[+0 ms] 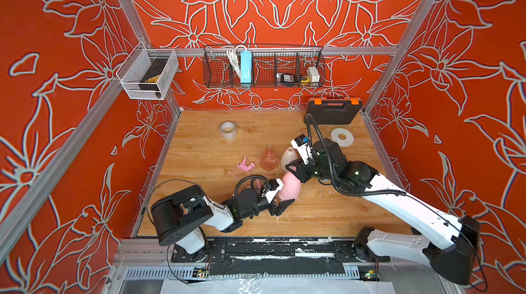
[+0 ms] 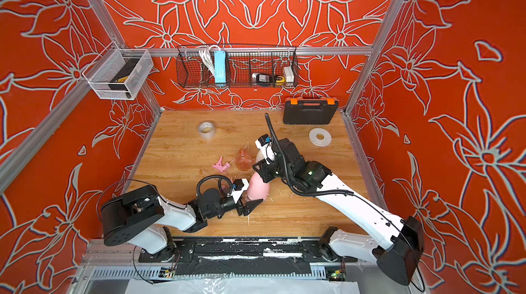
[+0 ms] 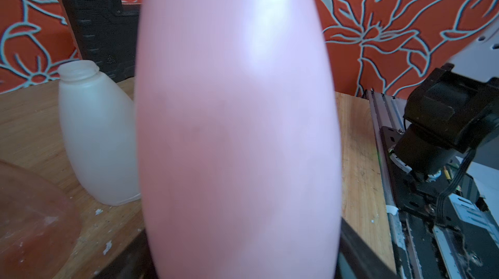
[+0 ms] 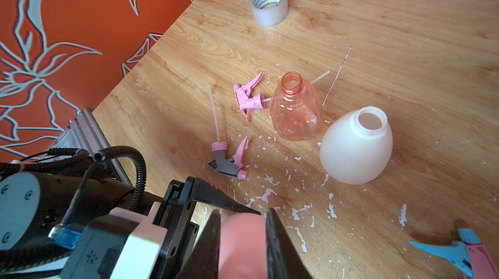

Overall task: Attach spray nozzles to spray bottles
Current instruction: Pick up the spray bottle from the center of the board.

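Gripping the pink bottle (image 1: 291,188) by its narrow top, the right gripper (image 4: 243,218) has its jaws drawn in close, one finger on each side of the pink plastic.
The left gripper (image 1: 284,193) straddles the same bottle's broad lower body with its jaws spread wide; I cannot tell whether they press on it. The bottle is at the near middle of the table (image 1: 199,147), between the two arms. Just beyond it stand the cream-white bottle (image 4: 356,145) and, to its left, the orange bottle (image 4: 295,110), both upright with open necks. The all-pink nozzle (image 4: 248,96) lies left of the orange bottle, its dip tube passing behind that bottle. The pink-and-grey nozzle (image 4: 229,164) lies nearer, beside the left arm. The pink-and-blue nozzle (image 4: 456,253) shows only at the edge of the right wrist view.
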Available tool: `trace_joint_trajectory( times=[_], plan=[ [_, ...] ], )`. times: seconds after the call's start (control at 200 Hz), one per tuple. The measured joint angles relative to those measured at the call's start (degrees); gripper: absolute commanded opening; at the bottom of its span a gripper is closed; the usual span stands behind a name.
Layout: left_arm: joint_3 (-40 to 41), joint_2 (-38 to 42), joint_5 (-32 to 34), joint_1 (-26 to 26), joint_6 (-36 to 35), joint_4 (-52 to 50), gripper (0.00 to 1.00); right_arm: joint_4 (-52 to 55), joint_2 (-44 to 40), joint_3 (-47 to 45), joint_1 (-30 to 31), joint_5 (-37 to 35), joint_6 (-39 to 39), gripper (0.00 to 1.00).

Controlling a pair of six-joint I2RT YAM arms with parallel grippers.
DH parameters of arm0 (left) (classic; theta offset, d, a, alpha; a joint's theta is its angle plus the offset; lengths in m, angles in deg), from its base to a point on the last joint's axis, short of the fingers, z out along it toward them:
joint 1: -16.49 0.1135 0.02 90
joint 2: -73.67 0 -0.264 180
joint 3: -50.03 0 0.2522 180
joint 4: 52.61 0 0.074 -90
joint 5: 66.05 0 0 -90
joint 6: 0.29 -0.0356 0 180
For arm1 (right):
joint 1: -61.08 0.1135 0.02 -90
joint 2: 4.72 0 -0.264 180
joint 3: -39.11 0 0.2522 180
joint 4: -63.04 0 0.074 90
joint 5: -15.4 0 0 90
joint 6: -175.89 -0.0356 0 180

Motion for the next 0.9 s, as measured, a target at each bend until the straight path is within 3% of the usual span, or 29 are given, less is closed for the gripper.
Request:
trace_joint_trajectory(
  times=[0.22,0.41,0.551,0.726,0.901],
  plan=[
    [0.1,2.9,0.0,0.2,0.0,-2.7,0.69,-0.3,0.0,0.6,0.3,-0.1,0.0,0.18],
    [-0.3,3.1,0.7,0.3,-0.6,-3.2,0.53,0.6,0.8,2.0,0.3,-0.5,0.1,0.22],
    [-1.8,1.0,1.8,0.5,-2.6,-1.5,0.52,2.1,1.1,3.6,0.3,-2.2,0.5,0.25],
    [-4.5,-1.5,4.5,0.7,-5.7,1.2,0.52,4.3,1.9,7.2,0.3,-4.6,1.4,0.34],
    [-8.7,-2.4,4.3,2.2,-9.0,1.1,0.51,6.0,2.6,12.4,0.3,-7.0,1.3,0.54]
  ],
)
